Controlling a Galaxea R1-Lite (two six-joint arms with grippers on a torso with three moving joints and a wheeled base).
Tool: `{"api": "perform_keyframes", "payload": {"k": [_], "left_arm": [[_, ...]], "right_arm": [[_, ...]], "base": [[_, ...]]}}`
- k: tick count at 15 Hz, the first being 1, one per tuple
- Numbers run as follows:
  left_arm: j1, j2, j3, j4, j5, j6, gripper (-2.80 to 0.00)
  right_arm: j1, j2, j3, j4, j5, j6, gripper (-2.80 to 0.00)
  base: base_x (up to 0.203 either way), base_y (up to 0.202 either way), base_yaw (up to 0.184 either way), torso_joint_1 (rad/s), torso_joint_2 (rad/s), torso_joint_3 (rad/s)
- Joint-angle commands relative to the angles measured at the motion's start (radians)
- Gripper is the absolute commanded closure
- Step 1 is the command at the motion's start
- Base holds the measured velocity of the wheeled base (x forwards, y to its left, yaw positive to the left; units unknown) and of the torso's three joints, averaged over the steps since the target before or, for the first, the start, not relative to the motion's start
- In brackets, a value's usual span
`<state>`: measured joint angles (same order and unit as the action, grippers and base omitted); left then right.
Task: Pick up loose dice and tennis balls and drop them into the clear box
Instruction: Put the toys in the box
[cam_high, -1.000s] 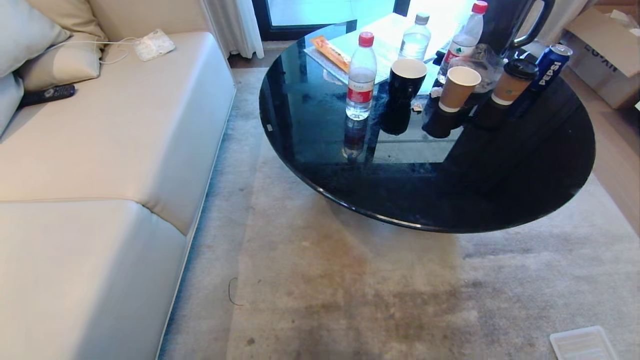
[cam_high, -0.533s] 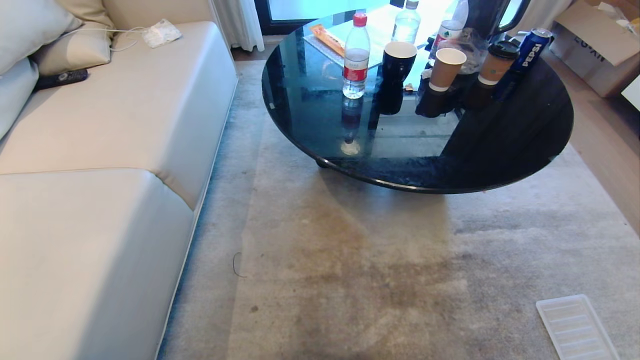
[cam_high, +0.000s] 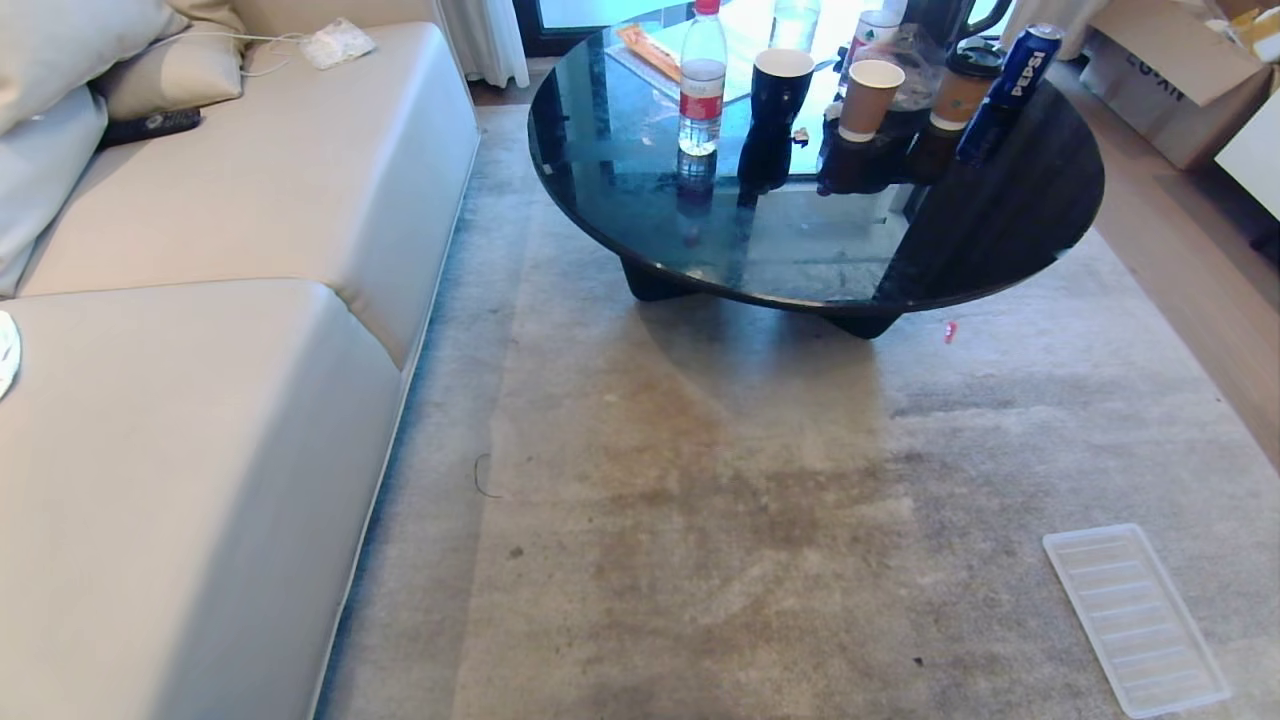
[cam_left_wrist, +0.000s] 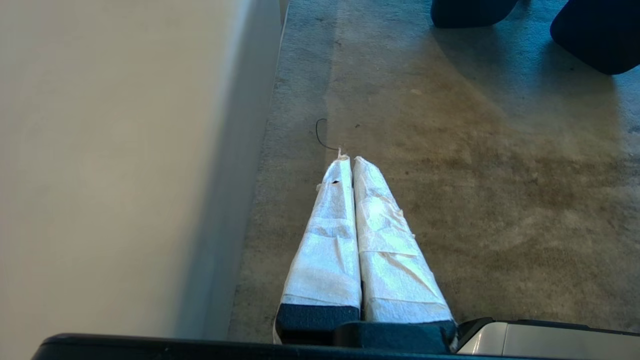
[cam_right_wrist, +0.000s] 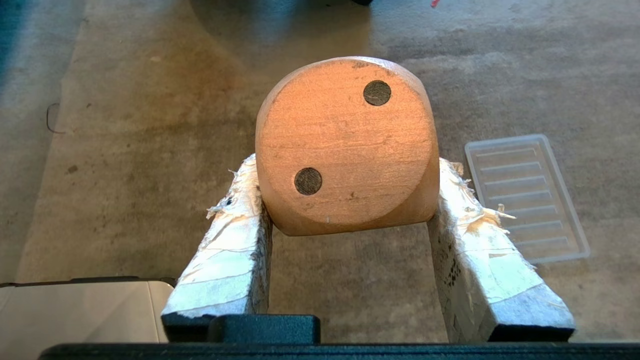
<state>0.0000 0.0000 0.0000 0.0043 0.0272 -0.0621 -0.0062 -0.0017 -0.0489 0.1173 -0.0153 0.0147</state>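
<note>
Table farther off; die (cam_right_wrist: 347, 150) clearly visible in right tool (cam_right_wrist: 347, 200)

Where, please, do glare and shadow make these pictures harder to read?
Head view: the round black glass table mirrors window light and the bottles and cups on it, and throws a shadow onto the grey carpet. Right wrist view: warm light tints the beige wooden die orange. Left wrist view: the carpet's far end lies in bluish shade.
</note>
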Motion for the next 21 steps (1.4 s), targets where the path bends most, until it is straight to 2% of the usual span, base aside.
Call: {"api": "perform_keyframes", "payload": {"k": [1, 12, 21], "left_arm": [[0.000, 0.000, 0.000, 0.000, 0.000, -0.001, 0.00], [0.000, 0.000, 0.000, 0.000, 0.000, 0.002, 0.00], [0.000, 0.000, 0.000, 0.000, 0.000, 0.001, 0.00]], "right_arm": [[0.000, 0.002, 0.000, 0.001, 0.000, -0.003, 0.00], [0.000, 0.000, 0.000, 0.001, 0.000, -0.001, 0.00], [0.000, 0.000, 0.000, 0.001, 0.000, 0.001, 0.00]], "base": [[-0.190, 0.000, 0.001, 0.002, 0.00, -0.002], [-0.183, 0.000, -0.001, 0.002, 0.00, 0.003], [-0.010, 0.000, 0.000, 0.000, 0.00, 0.001]]}}
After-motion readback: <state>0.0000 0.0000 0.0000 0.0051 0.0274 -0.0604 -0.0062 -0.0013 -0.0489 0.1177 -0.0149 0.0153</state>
